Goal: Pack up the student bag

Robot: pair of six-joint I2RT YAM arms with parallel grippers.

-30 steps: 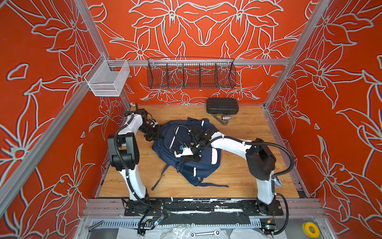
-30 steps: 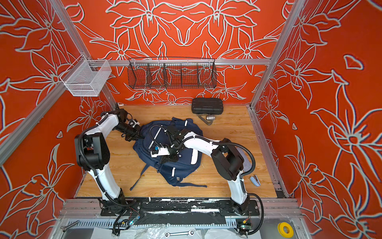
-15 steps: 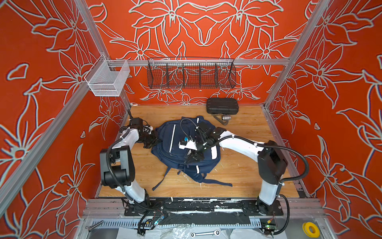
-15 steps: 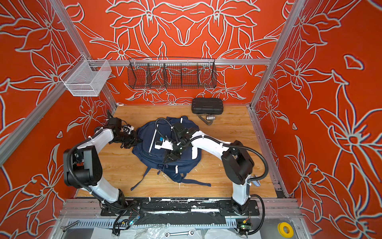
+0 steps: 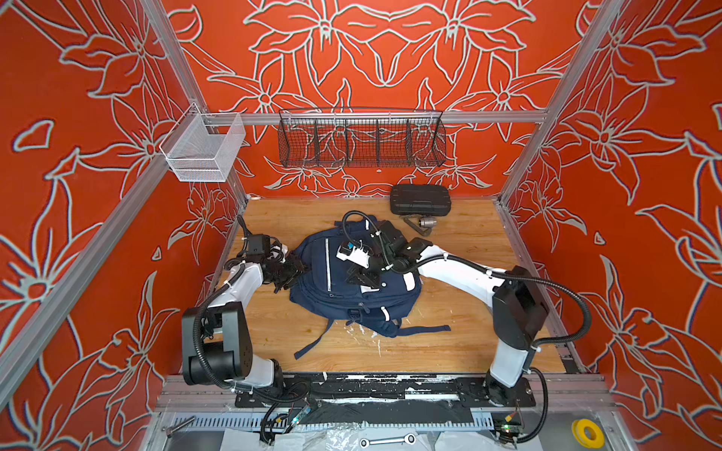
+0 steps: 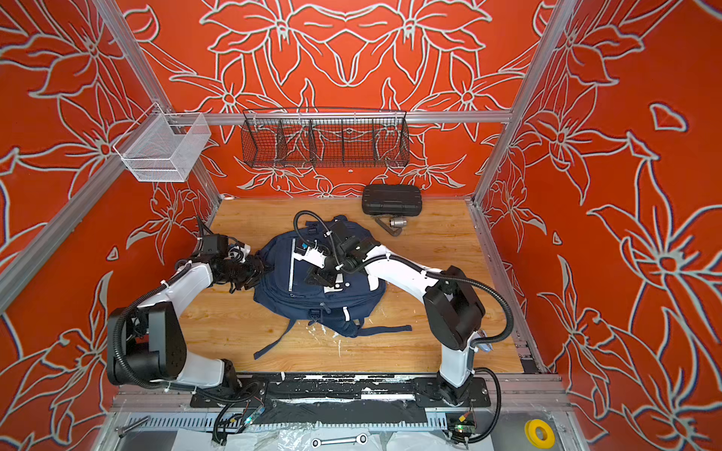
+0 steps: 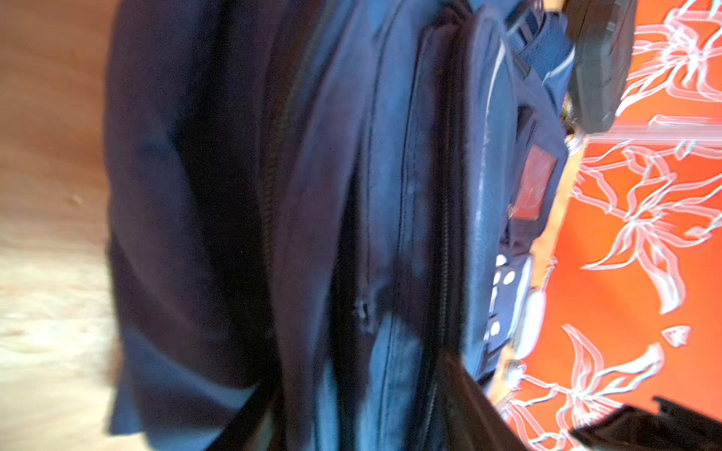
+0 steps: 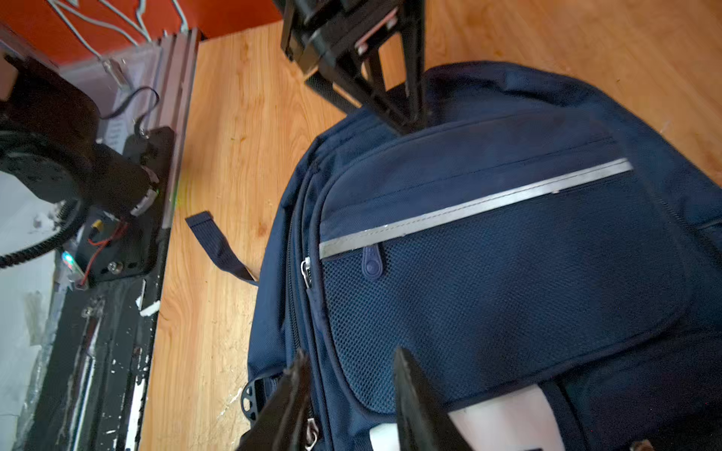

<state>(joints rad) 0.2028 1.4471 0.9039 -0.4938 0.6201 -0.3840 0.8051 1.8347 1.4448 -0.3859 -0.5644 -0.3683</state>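
Release on both sides: your left gripper [image 5: 293, 272] and right gripper [image 8: 349, 353], clamped a moment ago, now stand with jaws apart, holding nothing. The student bag [image 5: 351, 296] lies front-up in the middle of the desk [image 5: 469, 332], apparently zipped; opening it comes next.

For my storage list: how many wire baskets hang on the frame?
2. A white mesh basket hangs at the back left corner; a black wire basket on the back rail. None looks hidden.
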